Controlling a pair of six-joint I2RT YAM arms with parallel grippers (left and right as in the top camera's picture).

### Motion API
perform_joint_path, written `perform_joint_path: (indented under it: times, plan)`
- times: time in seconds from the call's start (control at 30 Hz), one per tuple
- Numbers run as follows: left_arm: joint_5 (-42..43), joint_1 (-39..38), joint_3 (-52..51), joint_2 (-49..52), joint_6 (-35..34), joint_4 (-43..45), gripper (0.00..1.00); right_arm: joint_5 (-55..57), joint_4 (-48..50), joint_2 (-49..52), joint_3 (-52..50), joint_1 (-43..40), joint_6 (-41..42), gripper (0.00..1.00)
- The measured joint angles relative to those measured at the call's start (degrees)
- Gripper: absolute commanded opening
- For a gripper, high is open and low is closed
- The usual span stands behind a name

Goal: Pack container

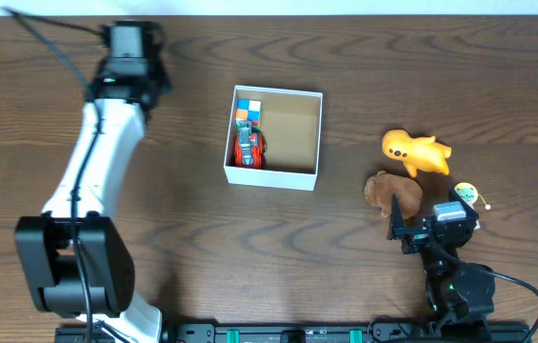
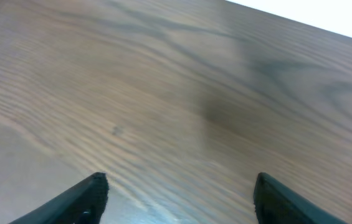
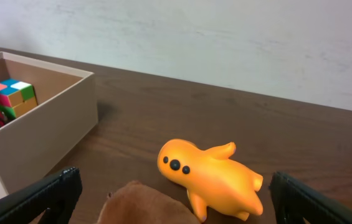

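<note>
The container [image 1: 318,133], a white low-walled box with a tan inside, sits mid-table and holds a coloured cube [image 1: 248,111] and a red toy car [image 1: 248,148]. An orange toy [image 1: 415,151] and a brown plush toy [image 1: 392,191] lie to its right. My right gripper [image 1: 432,217] is open and empty, just in front of the plush. In the right wrist view the gripper [image 3: 174,185] frames the orange toy [image 3: 216,174] and the plush [image 3: 144,205], with the container [image 3: 45,124] at left. My left gripper [image 1: 133,36] is open over bare table at the far left [image 2: 179,186].
A small yellow and white object [image 1: 466,195] lies beside the right gripper, right of the plush. The left arm stretches from the front left base toward the table's far edge. A pale wall stands behind the table.
</note>
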Motion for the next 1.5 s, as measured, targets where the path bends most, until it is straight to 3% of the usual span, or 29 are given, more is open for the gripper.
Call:
perform_joint_path:
  times: [0.3, 1.5]
  plan:
    - [-0.5, 6.1, 0.0, 0.0, -0.5, 0.0, 0.98, 0.0, 0.0, 0.0, 0.0, 0.0, 0.0, 0.99]
    - [-0.5, 6.4, 0.0, 0.0, -0.5, 0.0, 0.98, 0.0, 0.0, 0.0, 0.0, 0.0, 0.0, 0.99]
